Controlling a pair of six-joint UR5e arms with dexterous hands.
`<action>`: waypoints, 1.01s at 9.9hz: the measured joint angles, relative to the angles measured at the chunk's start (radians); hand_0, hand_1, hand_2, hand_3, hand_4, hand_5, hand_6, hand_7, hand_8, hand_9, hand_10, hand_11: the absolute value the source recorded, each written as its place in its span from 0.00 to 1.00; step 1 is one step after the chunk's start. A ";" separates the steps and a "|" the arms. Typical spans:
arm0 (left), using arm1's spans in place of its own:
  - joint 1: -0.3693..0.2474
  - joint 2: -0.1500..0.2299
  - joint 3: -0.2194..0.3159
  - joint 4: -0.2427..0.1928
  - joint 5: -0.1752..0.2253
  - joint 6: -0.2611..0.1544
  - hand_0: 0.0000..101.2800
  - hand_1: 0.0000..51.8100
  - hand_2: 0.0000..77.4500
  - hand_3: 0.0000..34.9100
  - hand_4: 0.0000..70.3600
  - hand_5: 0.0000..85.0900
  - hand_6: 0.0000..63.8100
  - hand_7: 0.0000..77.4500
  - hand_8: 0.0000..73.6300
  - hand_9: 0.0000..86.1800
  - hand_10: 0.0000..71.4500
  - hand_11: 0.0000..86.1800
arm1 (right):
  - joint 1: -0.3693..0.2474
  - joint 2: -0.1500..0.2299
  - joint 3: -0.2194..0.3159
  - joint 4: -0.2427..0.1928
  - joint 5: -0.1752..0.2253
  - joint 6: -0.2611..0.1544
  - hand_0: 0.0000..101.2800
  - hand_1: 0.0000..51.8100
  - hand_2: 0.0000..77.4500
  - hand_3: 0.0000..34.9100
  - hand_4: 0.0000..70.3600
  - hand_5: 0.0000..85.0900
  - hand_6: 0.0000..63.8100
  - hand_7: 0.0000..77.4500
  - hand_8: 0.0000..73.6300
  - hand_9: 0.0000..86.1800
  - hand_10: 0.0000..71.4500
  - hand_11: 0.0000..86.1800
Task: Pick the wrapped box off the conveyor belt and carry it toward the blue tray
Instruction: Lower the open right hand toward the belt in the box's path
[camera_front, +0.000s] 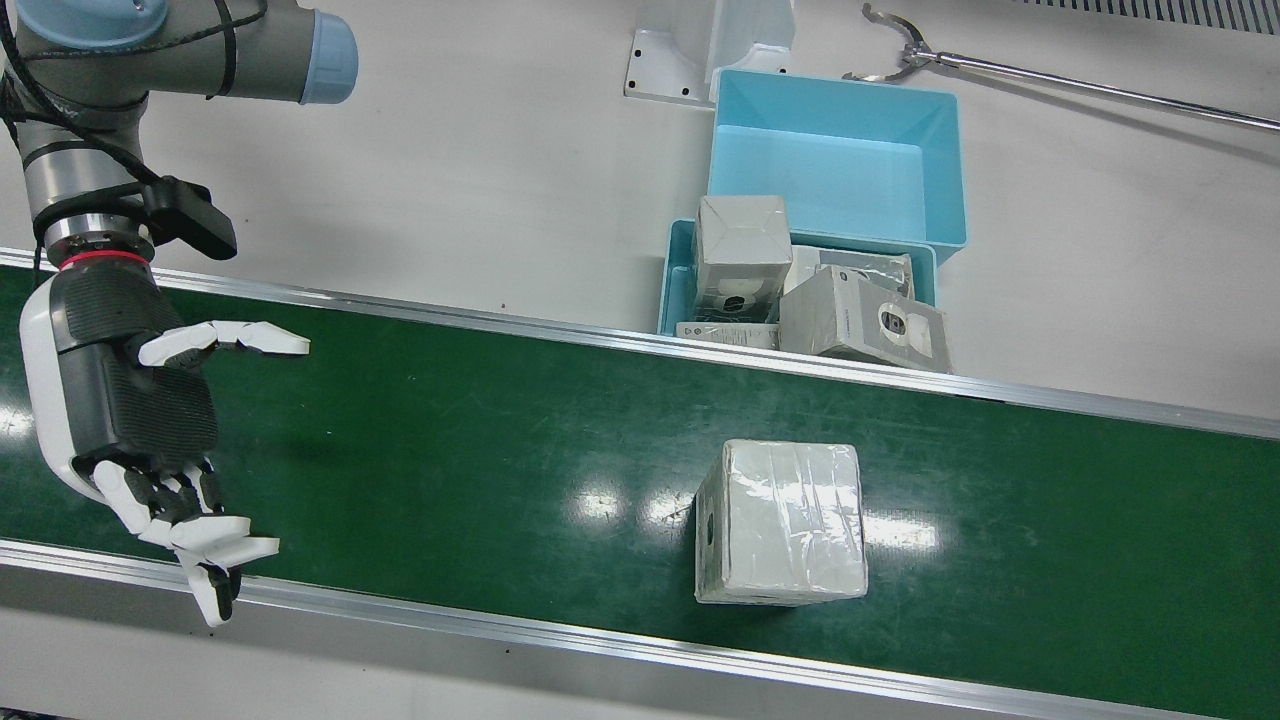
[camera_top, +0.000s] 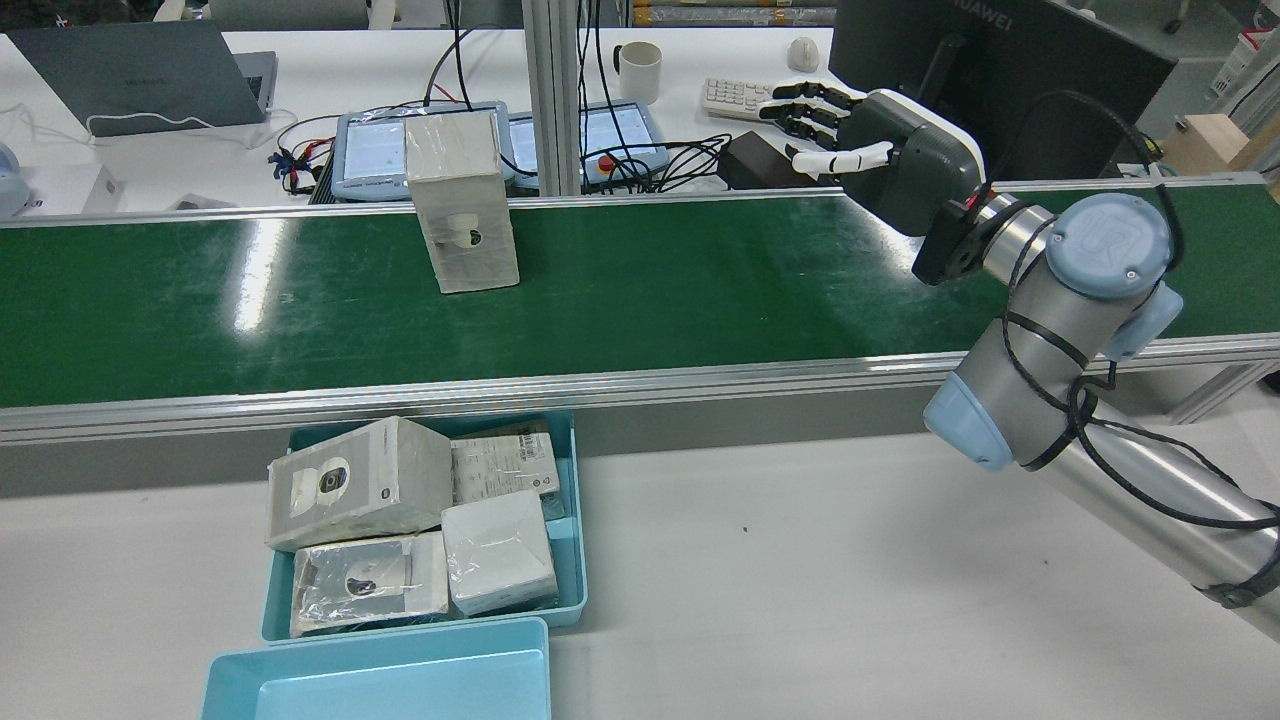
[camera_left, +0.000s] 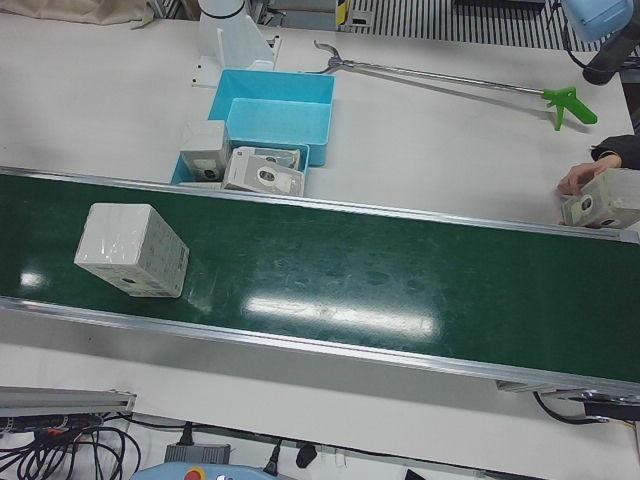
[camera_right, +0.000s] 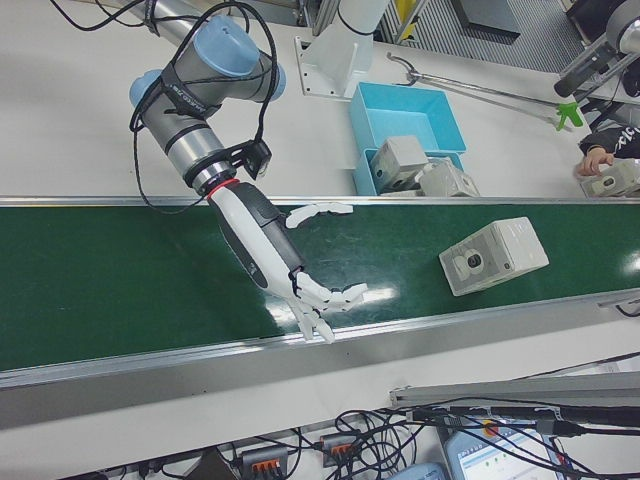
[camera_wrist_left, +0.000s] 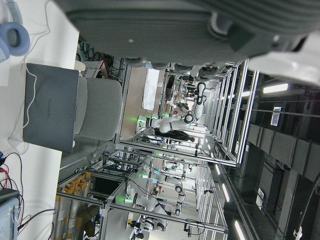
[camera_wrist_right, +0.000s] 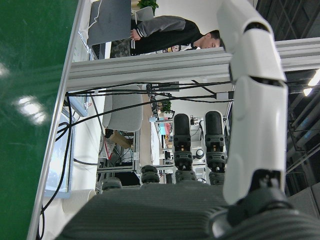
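1. Belt (camera_front: 450, 440) is running long and green across the station; the right hand is hovering over it, the box is sitting on it.
2. Right arm (camera_top: 1060, 330) is reaching out over the belt. Only a bit of the left arm in the left-front view, no left hand; the left hand camera shows only a sliver of its own palm (camera_wrist_left: 200, 25), so I cannot tell whether that hand is spread or closed.
3. Right hand (camera_front: 140, 420) is hanging spread over the belt, fingers apart, holding nothing, palm facing down the belt toward the box.
4. Blue trays (camera_front: 835, 160) are sitting off the belt on the robot's side, past the box as seen from the hand; the nearer tray (camera_top: 570, 520) is already holding several wrapped boxes.
5. Wrapped box (camera_front: 780, 520) is standing alone on the belt, well apart from the right hand, lying along the belt's length from it. Standing on end in the rear view. The right hand is the only one near, so my call is that it's taking the grasp with a sideways reach along the belt.
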 joint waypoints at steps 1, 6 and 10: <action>0.000 0.000 0.000 0.000 0.000 0.000 0.00 0.00 0.01 0.00 0.00 0.01 0.00 0.01 0.00 0.00 0.00 0.00 | -0.002 0.000 -0.004 0.001 0.000 -0.001 0.47 0.31 0.27 0.43 0.20 0.37 0.14 0.34 0.01 0.08 0.00 0.02; 0.000 0.000 0.000 0.000 0.000 0.000 0.00 0.00 0.01 0.00 0.00 0.01 0.00 0.00 0.00 0.00 0.00 0.00 | -0.010 0.002 -0.005 0.064 -0.007 -0.050 0.47 0.26 0.23 0.60 0.13 0.31 0.03 0.25 0.00 0.03 0.00 0.02; 0.000 0.000 0.000 0.000 0.000 0.000 0.00 0.00 0.01 0.00 0.00 0.01 0.00 0.00 0.00 0.00 0.00 0.00 | -0.011 -0.003 -0.008 0.077 -0.009 -0.061 0.47 0.27 0.26 0.44 0.18 0.34 0.09 0.31 0.00 0.06 0.00 0.02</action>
